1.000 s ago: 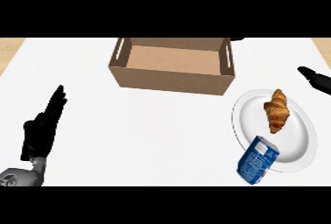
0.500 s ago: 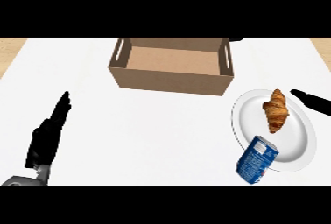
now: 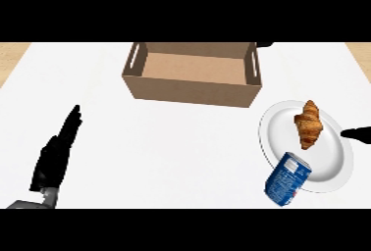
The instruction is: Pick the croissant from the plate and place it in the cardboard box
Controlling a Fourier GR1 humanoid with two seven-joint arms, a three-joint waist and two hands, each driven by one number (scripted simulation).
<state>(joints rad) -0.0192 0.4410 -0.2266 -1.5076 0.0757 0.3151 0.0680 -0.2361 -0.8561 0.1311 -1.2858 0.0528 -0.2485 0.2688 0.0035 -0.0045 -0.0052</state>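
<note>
We take the white plate point(image 3: 328, 169) as our landmark, sitting at the right side of the white counter point(image 3: 181, 147). The croissant point(image 3: 309, 124) lies on the plate's upper half, long axis running roughly top to bottom w/ its narrow tip pointing away from us. It's touched by nothing. A blue can point(image 3: 287, 179) rests across the plate's lower-left rim, partly on the plate and partly hanging over onto the counter.

Up and left of the plate, apart from it, stands the cardboard box point(image 3: 190, 92), open at the top, inside bare as far as we can see.

Right hand point(image 3: 357, 133): only a black tip shows at the view's right edge, over the plate's right rim, just beside the croissant but not touching it. We can't tell whether its fingers are spread or curled, too little of it shows.

Left hand point(image 3: 56, 153): well away from the plate, far left of the counter, fingers straight and pressed together, pointing up the counter, holding nothing. Grey forearm point(image 3: 29, 203) enters at the lower-left corner.
</note>
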